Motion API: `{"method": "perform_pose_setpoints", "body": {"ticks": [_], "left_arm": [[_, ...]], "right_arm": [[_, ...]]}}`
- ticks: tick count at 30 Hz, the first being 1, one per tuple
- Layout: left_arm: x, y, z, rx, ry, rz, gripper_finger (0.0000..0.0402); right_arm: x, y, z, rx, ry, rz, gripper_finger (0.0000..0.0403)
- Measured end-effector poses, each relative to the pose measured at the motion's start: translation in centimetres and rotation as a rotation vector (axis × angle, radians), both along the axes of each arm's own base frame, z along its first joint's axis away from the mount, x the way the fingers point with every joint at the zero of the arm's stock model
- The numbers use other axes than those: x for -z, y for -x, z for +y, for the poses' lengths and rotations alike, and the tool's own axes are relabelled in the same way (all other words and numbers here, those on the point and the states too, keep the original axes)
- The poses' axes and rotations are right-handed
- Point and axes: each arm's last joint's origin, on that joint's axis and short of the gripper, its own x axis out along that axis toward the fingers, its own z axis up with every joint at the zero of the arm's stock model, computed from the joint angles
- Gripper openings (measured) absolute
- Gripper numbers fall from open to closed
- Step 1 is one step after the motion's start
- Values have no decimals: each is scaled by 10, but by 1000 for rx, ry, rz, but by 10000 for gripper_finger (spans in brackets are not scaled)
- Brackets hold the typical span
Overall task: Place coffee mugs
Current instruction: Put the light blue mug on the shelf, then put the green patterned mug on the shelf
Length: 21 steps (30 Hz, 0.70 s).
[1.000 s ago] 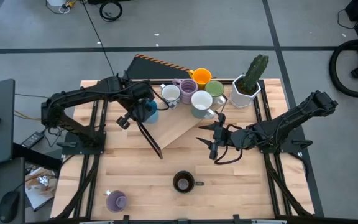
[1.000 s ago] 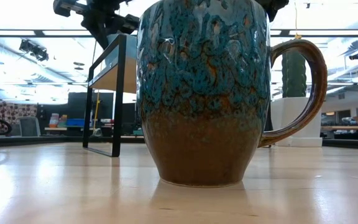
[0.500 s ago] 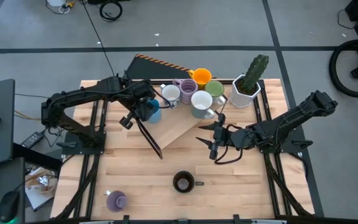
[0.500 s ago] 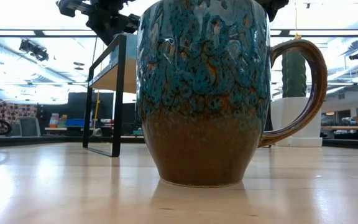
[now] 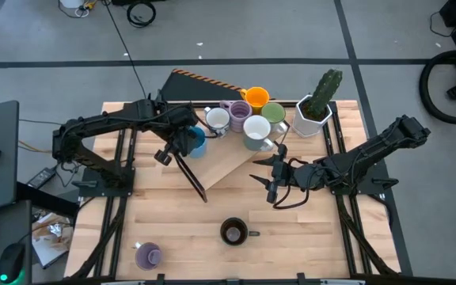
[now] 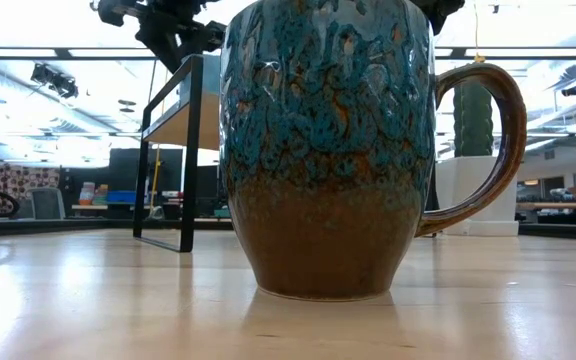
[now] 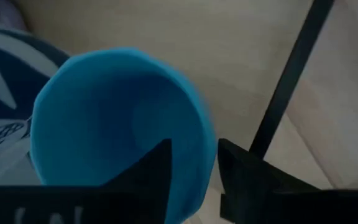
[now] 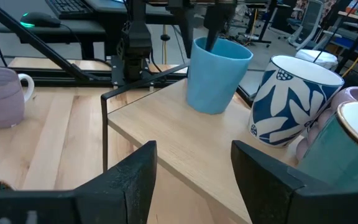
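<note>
- Shifted a little since a second ago: left gripper and its wrist, now a touch nearer the front of the table; everything else lying as before.
- Wooden table carrying a raised wooden platform with black metal legs.
- Right arm stretched high over the table from the right side, right gripper hanging just off the platform's front right edge, fingers spread wide, holding nothing.
- White angular pot with a cactus at the back right, beside the mugs.
- Clustered on the platform's back part: orange mug, green mug, purple mug, and two white mugs, one of them patterned blue in the right wrist view.
- Blue mug upright at the platform's left corner, directly under the left gripper; fingers opening on its rim wall, one finger inside the cup, the other outside.
- Dark brown mug alone on the table near the front centre, well apart from both grippers, filling the low view.
- Second purple mug at the front left corner.
</note>
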Motion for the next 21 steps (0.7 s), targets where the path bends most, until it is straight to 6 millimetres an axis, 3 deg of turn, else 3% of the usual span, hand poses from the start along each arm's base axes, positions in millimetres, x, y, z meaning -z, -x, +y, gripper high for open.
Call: {"method": "perform_pose_setpoints", "body": {"ticks": [11, 21], "left_arm": [[-7, 4, -13, -41, -190, 4, 155], [-22, 17, -39, -104, -135, -95, 156]], "right_arm": [[0, 0, 0, 1, -4, -1, 212], [0, 0, 0, 2, -6, 2, 212]]}}
